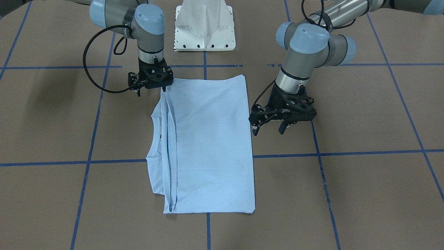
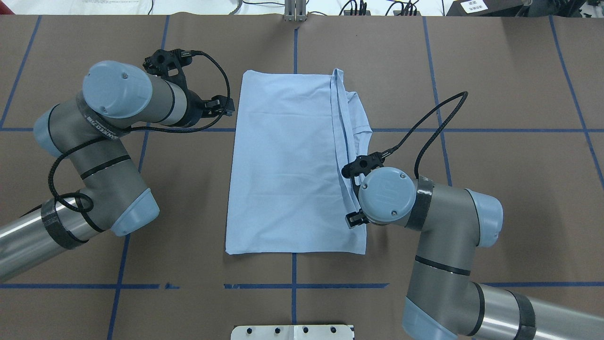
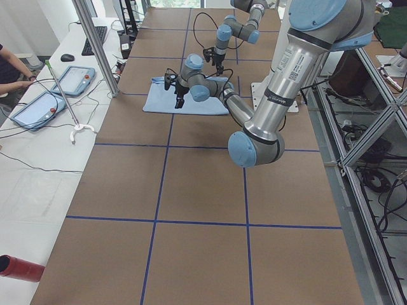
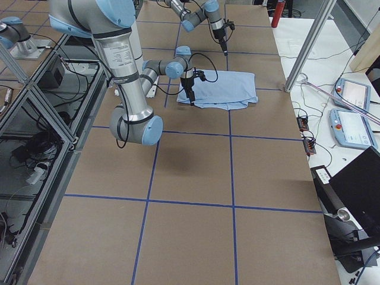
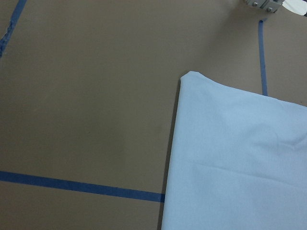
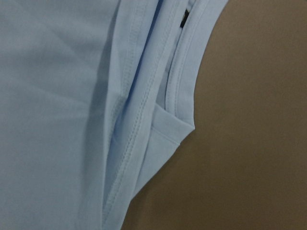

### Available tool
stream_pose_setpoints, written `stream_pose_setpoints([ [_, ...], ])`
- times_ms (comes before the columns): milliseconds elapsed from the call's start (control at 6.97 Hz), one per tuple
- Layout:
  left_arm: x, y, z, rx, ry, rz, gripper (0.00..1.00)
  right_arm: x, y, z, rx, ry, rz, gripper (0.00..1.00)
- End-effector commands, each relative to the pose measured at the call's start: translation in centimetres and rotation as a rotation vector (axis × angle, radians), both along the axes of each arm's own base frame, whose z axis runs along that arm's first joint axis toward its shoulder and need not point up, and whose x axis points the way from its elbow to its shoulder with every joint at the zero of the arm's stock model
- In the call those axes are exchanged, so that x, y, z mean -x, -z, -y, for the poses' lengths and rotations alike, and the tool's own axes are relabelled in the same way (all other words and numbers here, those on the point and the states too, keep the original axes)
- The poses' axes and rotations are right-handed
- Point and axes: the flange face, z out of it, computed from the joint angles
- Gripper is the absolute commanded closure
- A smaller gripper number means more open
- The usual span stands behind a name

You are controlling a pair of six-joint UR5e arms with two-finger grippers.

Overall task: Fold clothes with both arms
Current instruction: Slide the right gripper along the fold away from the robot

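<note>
The clothes are one light blue T-shirt (image 1: 211,146) (image 2: 288,165), lying flat and folded into a long rectangle, sleeves tucked in, collar (image 1: 156,119) at one long side. My right gripper (image 1: 163,89) is down at the shirt's collar-side corner nearest the robot. Its wrist cap hides it from overhead, but it is open. The right wrist view shows the folded seams (image 6: 129,120) and a dark neck label (image 6: 183,19). My left gripper (image 1: 281,130) (image 2: 225,106) hovers beside the opposite long edge, apart from the cloth, seemingly open and empty. The left wrist view shows a shirt corner (image 5: 192,75).
The white pedestal base (image 1: 204,31) stands behind the shirt on the brown table, which is marked with blue tape lines (image 1: 347,152). Tablets (image 3: 38,105) and a person's arm (image 3: 9,70) are beyond the table's far edge. A red cylinder (image 3: 19,267) lies off the table.
</note>
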Motion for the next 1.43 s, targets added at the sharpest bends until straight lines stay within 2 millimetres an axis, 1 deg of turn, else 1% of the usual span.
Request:
stream_pose_setpoints([
  [0, 0.0, -0.1, 0.0, -0.005, -0.005, 0.003, 0.00, 1.1, 1.9, 4.1, -0.017, -0.015, -0.004, 0.00],
  [143, 0.1, 0.1, -0.1, -0.016, -0.013, 0.005, 0.00, 3.5, 3.4, 6.5, -0.014, -0.027, -0.017, 0.00],
  [287, 0.1, 0.1, -0.1, -0.018, -0.015, 0.004, 0.00, 5.6, 2.9, 7.8, -0.016, -0.031, -0.012, 0.00],
  [430, 0.0, 0.1, -0.1, -0.016, -0.014, 0.004, 0.00, 6.8, 1.6, 8.4, -0.026, -0.030, 0.006, 0.00],
  [574, 0.1, 0.0, -0.1, -0.016, -0.015, 0.006, 0.00, 6.8, 1.4, 8.2, -0.008, -0.015, 0.012, 0.00],
  [717, 0.0, 0.1, -0.1, -0.016, -0.014, 0.004, 0.00, 6.2, 1.1, 9.0, -0.002, -0.022, 0.006, 0.00],
  [1004, 0.0, 0.1, -0.1, -0.016, -0.014, 0.004, 0.00, 5.5, 0.3, 9.6, 0.025, -0.015, 0.010, 0.00],
  [1147, 0.0, 0.2, -0.1, -0.015, -0.013, 0.003, 0.00, 5.3, -0.5, 9.4, 0.031, -0.014, 0.001, 0.00],
  [1290, 0.0, 0.2, -0.1, -0.018, -0.014, 0.002, 0.00, 5.2, -0.6, 9.4, 0.031, -0.014, 0.001, 0.00],
])
